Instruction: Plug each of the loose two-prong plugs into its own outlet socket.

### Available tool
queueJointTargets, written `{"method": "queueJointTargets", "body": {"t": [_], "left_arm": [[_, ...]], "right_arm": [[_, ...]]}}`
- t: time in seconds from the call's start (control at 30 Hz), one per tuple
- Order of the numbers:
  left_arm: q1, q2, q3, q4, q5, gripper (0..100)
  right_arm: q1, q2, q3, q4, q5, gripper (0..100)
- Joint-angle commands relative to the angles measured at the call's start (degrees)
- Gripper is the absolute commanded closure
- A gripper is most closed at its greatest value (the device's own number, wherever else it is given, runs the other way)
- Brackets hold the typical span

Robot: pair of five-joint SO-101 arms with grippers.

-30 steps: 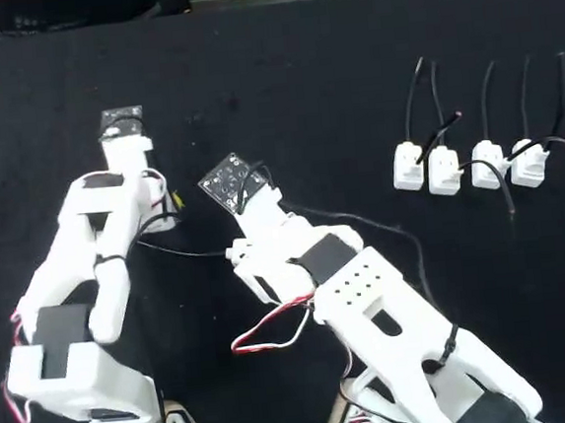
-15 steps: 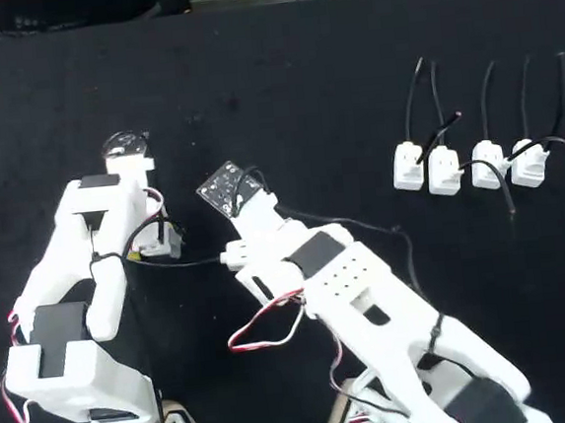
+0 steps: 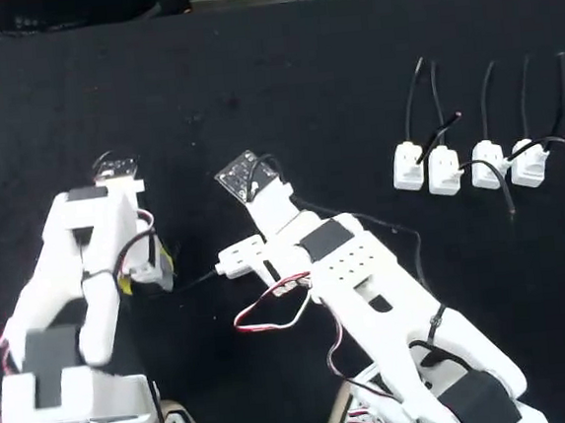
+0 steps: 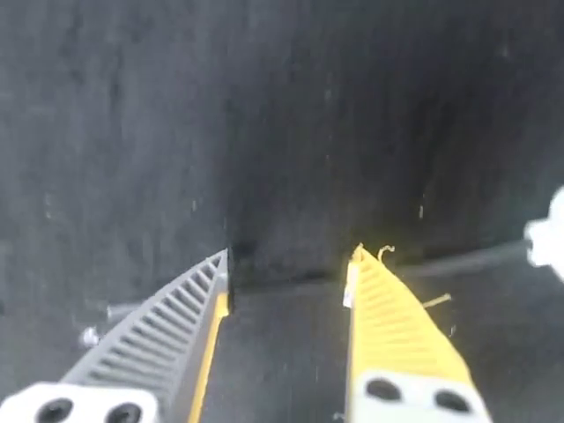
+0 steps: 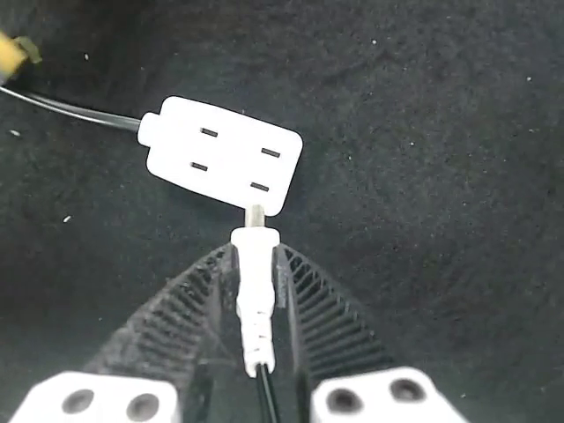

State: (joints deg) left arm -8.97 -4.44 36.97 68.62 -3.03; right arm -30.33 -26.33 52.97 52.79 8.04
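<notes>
High view: the left arm and the right arm stand side by side. Four corded blocks lie in a row at the right of the surface, well apart from both arms.

Left wrist view: the left tool is spread wide and holds nothing.

Right wrist view: the right tool is clamped on a plug. The plug's prong end meets the edge of the outlet, not in a slot.

The surface is black cloth. Cables lie beyond its far edge.
</notes>
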Motion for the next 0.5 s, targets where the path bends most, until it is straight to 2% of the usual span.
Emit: {"method": "queueJointTargets", "body": {"t": [0.0,0.1,0.2,0.33,0.47], "left_arm": [[-0.6,-12.7,6.7,-1.4,-2.7,78],[-0.5,-18.6,11.0,-3.4,-4.3,78],[-0.9,-22.3,14.5,-7.1,-4.0,78],[-1.1,-22.9,17.3,-9.4,-3.8,78],[-1.2,-22.8,20.7,-11.6,-2.0,78]], "right_arm": [[1.1,0.4,-3.4,-1.1,0.6,98.8],[1.1,0.4,-4.0,-0.2,0.6,98.8],[1.1,0.4,-8.8,6.9,1.7,98.8],[1.1,0.4,-17.2,16.8,2.6,98.8],[1.1,1.7,-21.0,19.2,2.3,98.8]]}}
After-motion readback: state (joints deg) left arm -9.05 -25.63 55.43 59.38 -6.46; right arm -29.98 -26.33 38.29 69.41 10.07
